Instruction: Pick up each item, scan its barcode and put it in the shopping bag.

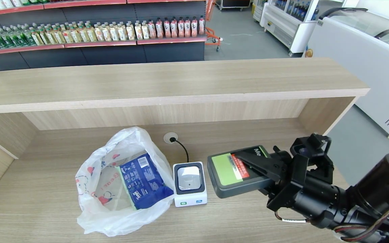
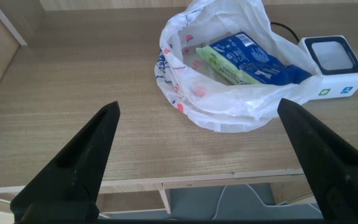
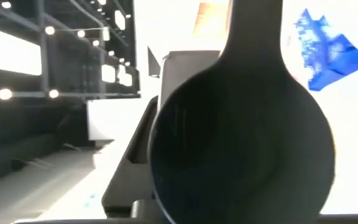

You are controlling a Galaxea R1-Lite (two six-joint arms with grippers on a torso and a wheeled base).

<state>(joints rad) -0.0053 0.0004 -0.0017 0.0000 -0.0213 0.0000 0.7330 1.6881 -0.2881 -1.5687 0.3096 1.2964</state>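
The right gripper point(image 1: 256, 171) is pinched on a grey pack point(image 1: 224, 169), one black finger lying across its top face and the other under it. The pack is held in the air over the counter point(image 1: 39, 202), just beside the scanner point(image 1: 189, 184) on the side toward the counter's right edge, and tilted with its label face up. It is flat with rounded corners and looks like dark, smooth plastic. It carries a matt green label, with a red and white sticker partly under the upper finger.

The scanner is a small white cube with a dark frame around a glassy window on top. It stands near the middle of the counter, closer to the front edge. A black cable point(image 1: 183, 148) runs from its back to a round grommet point(image 1: 171, 137) by the rear wall.

The shopping bag point(image 1: 93, 189) sits open on the scanner's other side, its rim pressed against the scanner. It is made of thin, crinkled white plastic with red cartoon prints. Inside lies a glossy blue packet point(image 1: 144, 182), with a pale green packet point(image 2: 219, 65) beside it.

The left gripper point(image 2: 197, 107) hangs over the front edge of the counter with its dark wedge-shaped fingers point(image 2: 79, 168) spread wide, holding nothing.

The counter is pale wood grain with a raised ledge point(image 1: 167, 81) along the back. Beyond it are a shelf of bottles point(image 1: 96, 32) and white freezer chests point(image 1: 366, 57).
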